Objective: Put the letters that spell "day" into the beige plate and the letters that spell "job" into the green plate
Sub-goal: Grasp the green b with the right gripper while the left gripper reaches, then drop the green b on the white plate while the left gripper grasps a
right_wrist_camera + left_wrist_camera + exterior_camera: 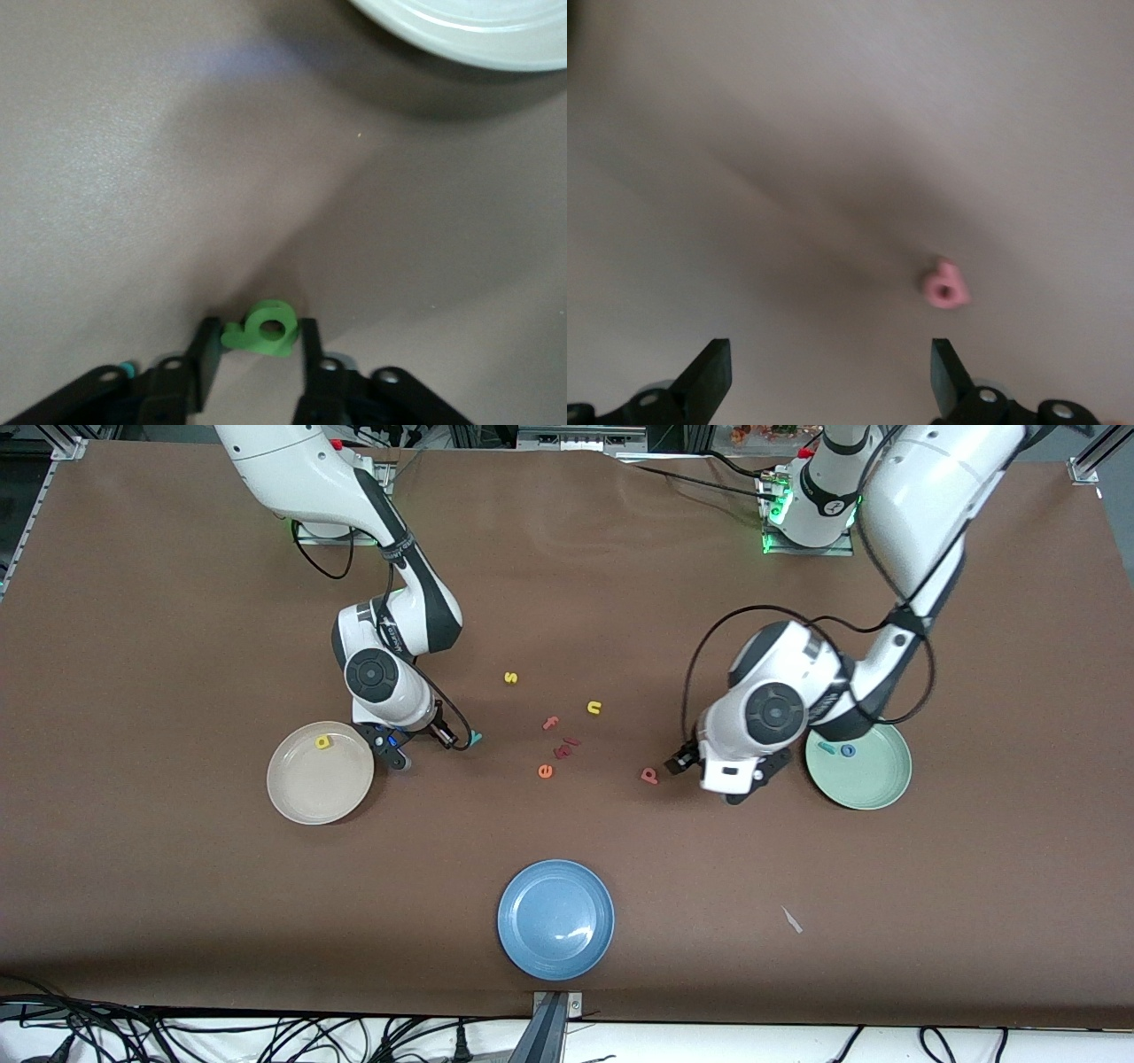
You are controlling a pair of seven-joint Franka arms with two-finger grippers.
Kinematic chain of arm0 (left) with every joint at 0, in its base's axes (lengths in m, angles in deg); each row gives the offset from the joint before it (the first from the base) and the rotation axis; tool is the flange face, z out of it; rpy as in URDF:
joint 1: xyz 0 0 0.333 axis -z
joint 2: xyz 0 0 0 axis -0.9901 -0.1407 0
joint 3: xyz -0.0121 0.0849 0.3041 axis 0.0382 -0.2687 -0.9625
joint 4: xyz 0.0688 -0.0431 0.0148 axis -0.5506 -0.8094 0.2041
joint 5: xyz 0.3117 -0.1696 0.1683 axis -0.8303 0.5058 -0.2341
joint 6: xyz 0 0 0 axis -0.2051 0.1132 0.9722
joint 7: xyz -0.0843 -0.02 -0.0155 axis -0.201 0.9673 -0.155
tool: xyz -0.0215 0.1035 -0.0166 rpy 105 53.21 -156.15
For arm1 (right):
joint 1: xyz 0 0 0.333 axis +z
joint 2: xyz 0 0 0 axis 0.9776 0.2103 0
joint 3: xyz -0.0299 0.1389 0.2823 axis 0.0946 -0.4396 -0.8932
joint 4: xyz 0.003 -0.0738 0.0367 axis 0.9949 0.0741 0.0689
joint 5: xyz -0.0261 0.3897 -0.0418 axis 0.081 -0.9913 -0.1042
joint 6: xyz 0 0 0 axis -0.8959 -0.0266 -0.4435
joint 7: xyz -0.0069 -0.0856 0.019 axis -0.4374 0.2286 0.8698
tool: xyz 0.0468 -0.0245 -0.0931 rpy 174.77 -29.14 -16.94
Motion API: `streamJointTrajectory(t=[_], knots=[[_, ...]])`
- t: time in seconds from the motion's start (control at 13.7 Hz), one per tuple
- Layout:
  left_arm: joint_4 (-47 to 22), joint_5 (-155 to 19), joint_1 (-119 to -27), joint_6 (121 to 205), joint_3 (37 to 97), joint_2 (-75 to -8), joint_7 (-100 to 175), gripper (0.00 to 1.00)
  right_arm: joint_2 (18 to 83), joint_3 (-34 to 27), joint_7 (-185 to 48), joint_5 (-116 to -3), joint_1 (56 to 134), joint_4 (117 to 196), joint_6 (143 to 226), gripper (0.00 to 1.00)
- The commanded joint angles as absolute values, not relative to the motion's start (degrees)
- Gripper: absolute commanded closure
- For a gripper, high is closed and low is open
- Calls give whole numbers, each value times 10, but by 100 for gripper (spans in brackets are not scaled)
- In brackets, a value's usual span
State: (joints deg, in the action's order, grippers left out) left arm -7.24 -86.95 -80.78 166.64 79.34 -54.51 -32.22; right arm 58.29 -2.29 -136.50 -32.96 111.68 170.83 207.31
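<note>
Green a (pixel 264 328) sits between your right gripper's (pixel 257 350) narrowed jaws, on the table beside the beige plate (pixel 301 797), where the yellow d (pixel 324 741) lies. Your left gripper (pixel 830 372), jaws wide, hovers over the pinkish-red letter (pixel 946 287), beside the green plate (pixel 873 784).

Even overhead light; sharp front view, soft wrist views

The brown cloth-covered table (pixel 177 646) is evenly lit from above, and the round glossy blue plate (pixel 555 919) carries a small white glare spot. The left wrist view is hazy, its small pinkish-red letter piece (pixel 945 285) smeared by blur under a broad diagonal shadow. In the right wrist view, the little green letter piece (pixel 263 328) is fairly crisp, with soft shadows across the cloth.
</note>
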Motion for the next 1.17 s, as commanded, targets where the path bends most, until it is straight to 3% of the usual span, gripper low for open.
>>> streamJointTrajectory(t=[0.0, 0.22, 0.51, 0.8, 0.95, 1.1], knots=[[-43, -866, -768, 1707, 770, -590, -398, 4, 570, -24, -1360, -336, 1115, 1727, 2080, 75], [-40, -861, -713, 1756, 707, -612, -422, 6, 565, -21, -1355, -332, 1115, 1712, 2073, 75], [-2, -861, -711, 1761, 705, -639, -486, 8, 535, 47, -1212, -331, 1115, 1665, 1946, 75], [5, -866, -694, 1792, 700, -650, -526, 11, 538, 118, -1019, -342, 1100, 1669, 1936, 74], [5, -865, -679, 1795, 685, -655, -531, 17, 549, 118, -1006, -345, 1084, 1670, 1944, 74], [5, -866, -674, 1795, 680, -655, -533, 31, 562, 117, -1005, -345, 1084, 1671, 1965, 74]])
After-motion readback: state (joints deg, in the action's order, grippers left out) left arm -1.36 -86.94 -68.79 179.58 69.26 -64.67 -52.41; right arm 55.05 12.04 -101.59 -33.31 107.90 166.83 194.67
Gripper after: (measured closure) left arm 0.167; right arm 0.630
